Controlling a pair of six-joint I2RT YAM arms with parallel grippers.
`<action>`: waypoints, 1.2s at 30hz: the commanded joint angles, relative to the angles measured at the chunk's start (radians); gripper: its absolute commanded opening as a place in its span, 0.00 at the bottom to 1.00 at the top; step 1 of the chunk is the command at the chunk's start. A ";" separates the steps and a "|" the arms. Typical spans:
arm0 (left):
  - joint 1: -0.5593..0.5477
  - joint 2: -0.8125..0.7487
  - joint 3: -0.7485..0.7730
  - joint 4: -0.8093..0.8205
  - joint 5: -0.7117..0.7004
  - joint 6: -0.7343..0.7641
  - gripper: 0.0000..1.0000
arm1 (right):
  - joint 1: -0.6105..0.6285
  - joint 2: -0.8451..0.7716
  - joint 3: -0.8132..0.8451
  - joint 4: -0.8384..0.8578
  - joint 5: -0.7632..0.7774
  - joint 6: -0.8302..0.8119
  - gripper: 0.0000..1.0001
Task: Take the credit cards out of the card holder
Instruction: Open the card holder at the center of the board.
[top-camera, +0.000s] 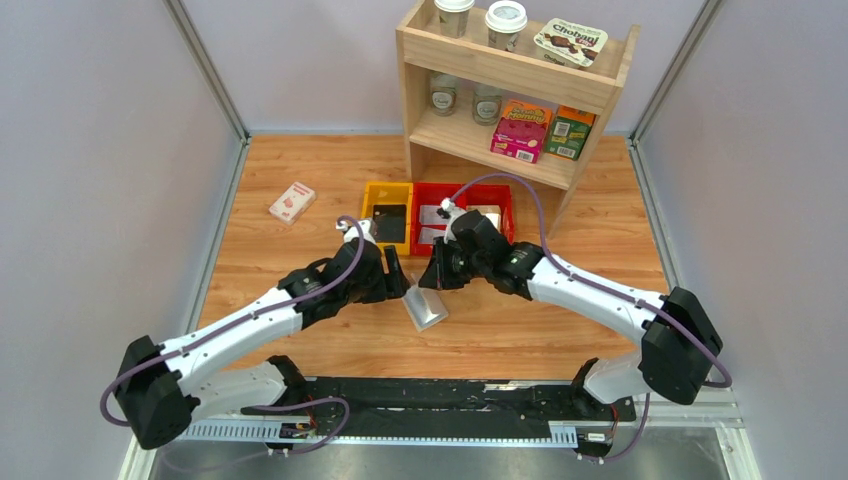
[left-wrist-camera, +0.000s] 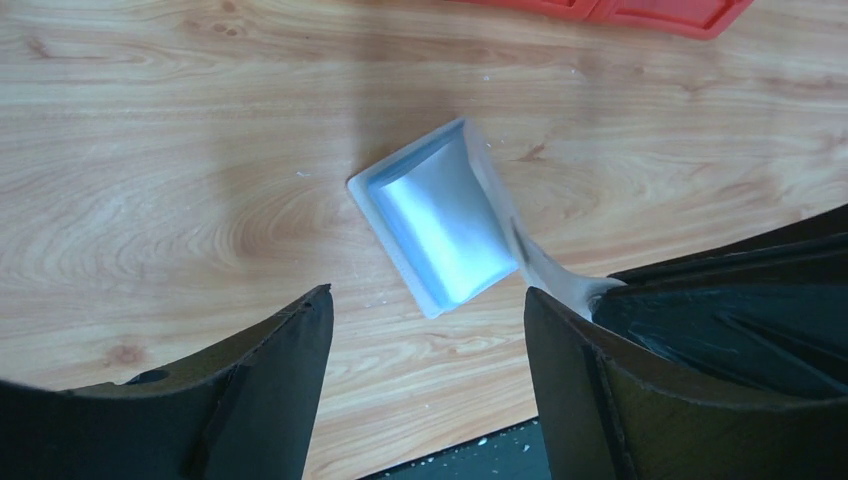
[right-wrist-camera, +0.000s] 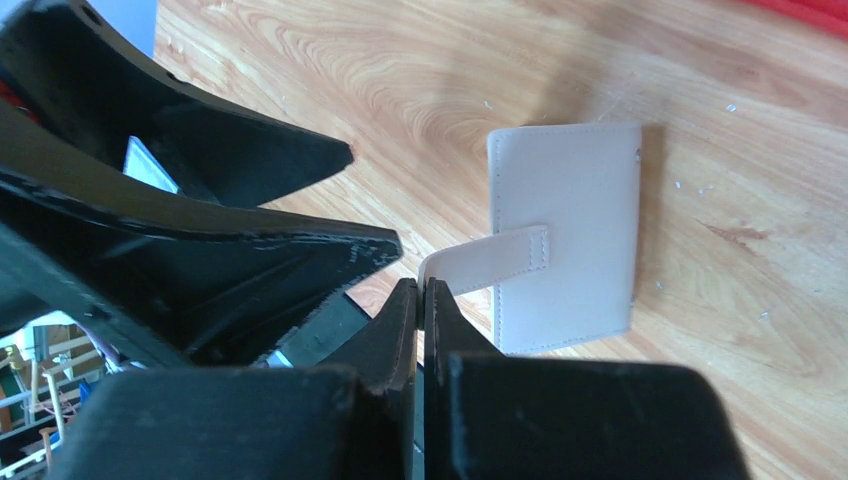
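Note:
The card holder is a cream-beige wallet held up above the wooden table between my two grippers. In the right wrist view its cream outer face shows, with the snap tab pulled off it. My right gripper is shut on the end of that tab; it also shows in the top view. The left wrist view shows the wallet's shiny blue-grey inner side. My left gripper is open and empty just short of the wallet, and shows in the top view. I cannot make out separate credit cards.
A yellow bin holding a black block and a red bin holding a tan block stand behind the grippers. A white-and-red small box lies at the left. A wooden shelf stands at the back.

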 joint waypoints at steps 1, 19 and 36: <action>0.009 -0.085 -0.049 0.007 -0.023 -0.051 0.77 | 0.010 0.000 0.027 -0.045 0.091 0.000 0.00; 0.009 0.133 -0.015 0.143 0.163 -0.037 0.73 | -0.197 0.036 -0.226 -0.216 0.151 -0.034 0.02; 0.051 0.421 0.145 0.200 0.221 0.095 0.73 | -0.197 0.024 -0.246 -0.188 0.123 -0.054 0.04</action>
